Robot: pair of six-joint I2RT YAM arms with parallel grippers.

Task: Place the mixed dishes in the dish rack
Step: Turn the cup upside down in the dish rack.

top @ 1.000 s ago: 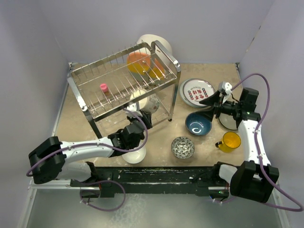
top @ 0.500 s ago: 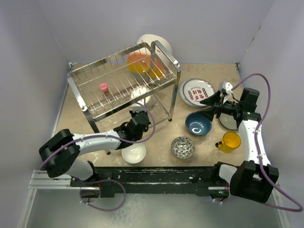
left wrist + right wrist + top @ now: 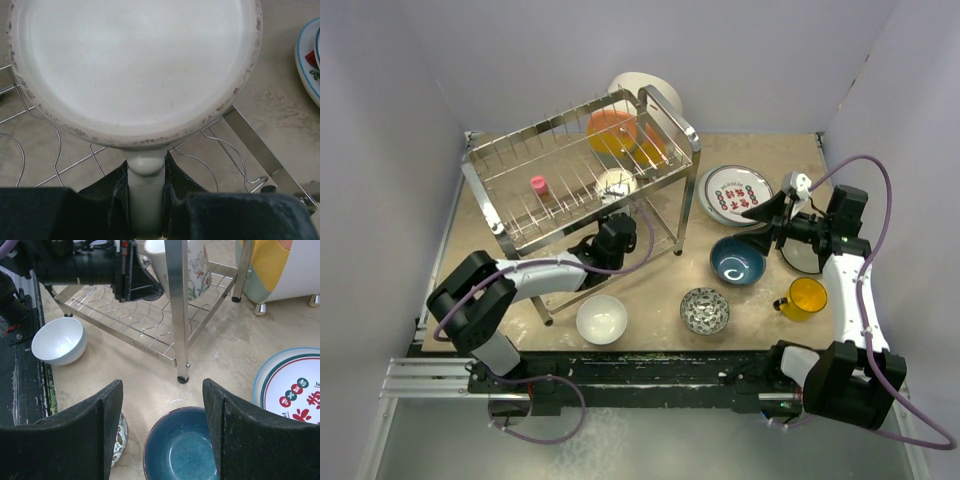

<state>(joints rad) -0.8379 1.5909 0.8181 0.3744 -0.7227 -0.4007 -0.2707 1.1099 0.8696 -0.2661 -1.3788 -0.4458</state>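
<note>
Left gripper (image 3: pixel 146 185) pinched the mug (image 3: pixel 135 65) by its handle inside the dish rack (image 3: pixel 670 110). Right gripper (image 3: pixel 159 390) gaped empty; bowls (image 3: pixel 601 319), plates (image 3: pixel 735 192) and cup (image 3: pixel 807 297) lay outside.

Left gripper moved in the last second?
Yes. In the top view the left gripper, holding the mug by its handle, went away from the white bowl, farther under the rack.

Left arm (image 3: pixel 535 275): stretched low, forward and to its right, forearm nearly level.
Left gripper (image 3: pixel 617 238): jaws drawn in on the handle of a mug (image 3: pixel 135 65), one finger on each side.
Right arm (image 3: pixel 850 290): reaching forward, wrist turned toward the left.
Right gripper (image 3: pixel 162 435): jaws wide apart, pointing nearly level to the left.
</note>
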